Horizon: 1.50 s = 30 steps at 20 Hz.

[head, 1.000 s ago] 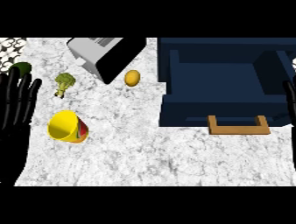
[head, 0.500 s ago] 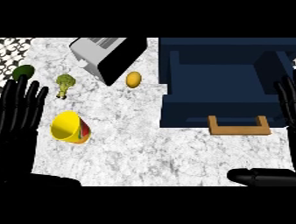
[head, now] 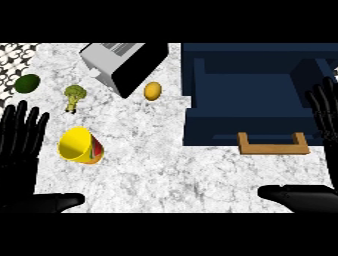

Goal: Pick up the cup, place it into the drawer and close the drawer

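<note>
A yellow cup (head: 79,145) with a red print lies tipped on its side on the marble counter at the left. My left hand (head: 11,150) is just left of it, open, fingers straight up, not touching it. The dark blue drawer (head: 257,97) stands pulled open at the upper right, with a tan wooden handle (head: 273,144) on its near front. My right hand (head: 334,125) is open at the right edge, beside the drawer's right wall, its thumb (head: 305,195) stretched left below the handle.
A grey and black toaster (head: 124,65) stands at the back centre. Near it lie an orange fruit (head: 153,91), a broccoli floret (head: 73,95) and a green avocado (head: 26,83). Bare marble counter (head: 172,175) spreads across the front middle.
My right hand has moved inward and my left hand lower in view, thumbs now showing along the bottom. The scene has shifted right in the view. The cup has not moved on the counter.
</note>
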Motion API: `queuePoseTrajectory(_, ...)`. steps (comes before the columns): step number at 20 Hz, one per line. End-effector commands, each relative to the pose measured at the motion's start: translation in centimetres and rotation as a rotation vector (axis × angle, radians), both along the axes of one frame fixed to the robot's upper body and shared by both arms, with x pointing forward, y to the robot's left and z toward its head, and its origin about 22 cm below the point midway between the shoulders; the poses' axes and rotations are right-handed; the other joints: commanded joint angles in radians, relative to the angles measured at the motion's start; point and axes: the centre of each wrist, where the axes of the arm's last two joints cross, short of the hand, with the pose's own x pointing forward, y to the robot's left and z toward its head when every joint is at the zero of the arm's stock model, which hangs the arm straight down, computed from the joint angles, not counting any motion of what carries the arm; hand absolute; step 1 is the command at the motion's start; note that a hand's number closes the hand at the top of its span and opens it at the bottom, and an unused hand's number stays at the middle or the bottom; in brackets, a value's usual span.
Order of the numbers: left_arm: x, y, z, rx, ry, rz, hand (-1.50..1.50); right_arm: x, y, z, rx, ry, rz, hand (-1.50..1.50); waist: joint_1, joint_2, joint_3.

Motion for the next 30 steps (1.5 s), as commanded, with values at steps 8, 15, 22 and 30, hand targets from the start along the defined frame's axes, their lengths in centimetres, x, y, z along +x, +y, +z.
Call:
queuePoseTrajectory(8, -0.8, 2.9, -6.9, 0.063, 0.109, 0.157, -1.5, 1.7, -1.6, -0.9, -0.014, -0.006, -0.008, -1.5, 0.001, 0.001, 0.0)
queuePoseTrajectory(15, -0.2, 4.8, -12.4, 0.098, 0.188, 0.212, -1.5, 2.9, -2.0, -0.8, 0.0, -0.023, -0.001, -1.5, 0.0, 0.001, 0.0)
queuePoseTrajectory(22, 0.1, 8.1, -15.9, 0.096, 0.246, 0.249, -1.5, 0.2, 0.5, 0.5, -0.005, -0.015, 0.013, -1.5, -0.003, 0.0, 0.0)
queuePoseTrajectory(30, 0.4, 9.1, -20.3, 0.064, 0.217, 0.241, -1.5, -0.1, -1.2, -0.2, 0.003, -0.003, 0.014, -1.5, -0.006, 0.0, 0.0)
